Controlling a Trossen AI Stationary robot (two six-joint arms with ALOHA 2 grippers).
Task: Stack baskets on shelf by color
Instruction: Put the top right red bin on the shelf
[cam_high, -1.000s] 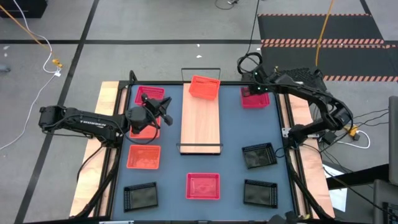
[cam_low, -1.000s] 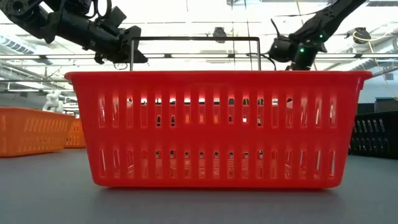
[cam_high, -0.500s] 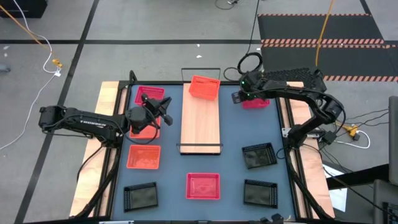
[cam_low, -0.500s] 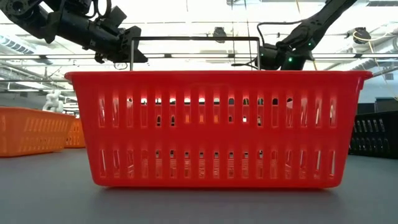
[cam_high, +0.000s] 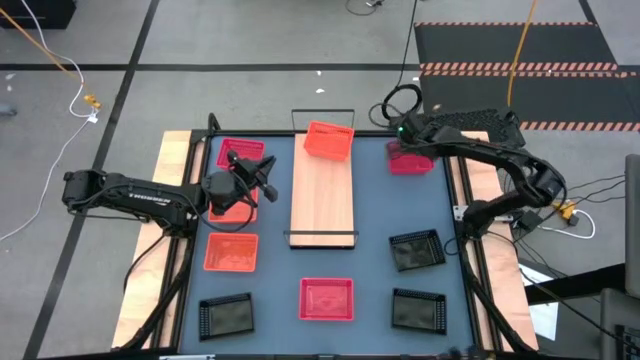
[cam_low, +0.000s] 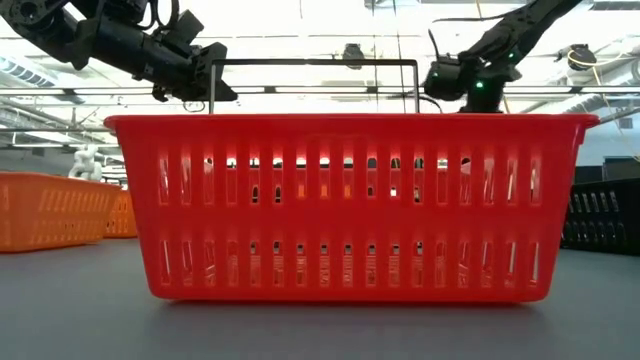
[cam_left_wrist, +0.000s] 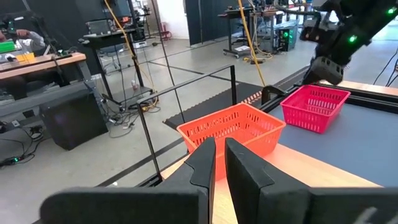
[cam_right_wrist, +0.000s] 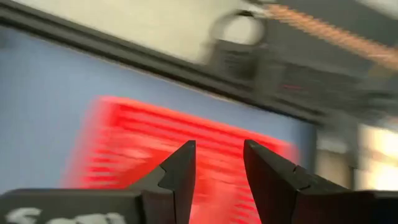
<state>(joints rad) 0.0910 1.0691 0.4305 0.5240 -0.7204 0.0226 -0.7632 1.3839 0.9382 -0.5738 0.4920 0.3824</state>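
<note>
1. Shelf (cam_high: 323, 190): long light-wood board running down the middle of the dark blue worktop (cam_high: 375, 215), thin black wire frames at both ends.
2. One orange basket (cam_high: 328, 140) sits on the far end of the shelf, slightly skewed. Nothing stacked in it that can be made out.
3. Pink-red basket (cam_high: 411, 160) at the far right corner of the worktop, well apart from the shelf.
4. Right hand (cam_high: 398, 143) above that pink-red basket, at its far edge. In the right wrist view, fingers (cam_right_wrist: 177, 174) stand apart with a clear gap, the basket blurred beyond them; holding nothing.
5. Left hand (cam_high: 262, 172) hovers left of the shelf, over the far-left baskets. Left wrist view: fingers (cam_left_wrist: 202, 165) nearly together, only a thin slit, empty; pointed toward the orange basket on the shelf.
6. Left side of worktop: pink-red basket (cam_high: 240, 152) at far left, partly under the left arm; orange basket (cam_high: 231, 252) nearer; black basket (cam_high: 226, 316) at near left.
7. Near edge, centre: pink-red basket (cam_high: 327, 298).
8. Right side: two black baskets (cam_high: 417, 250) (cam_high: 418, 308), one behind the other.
</note>
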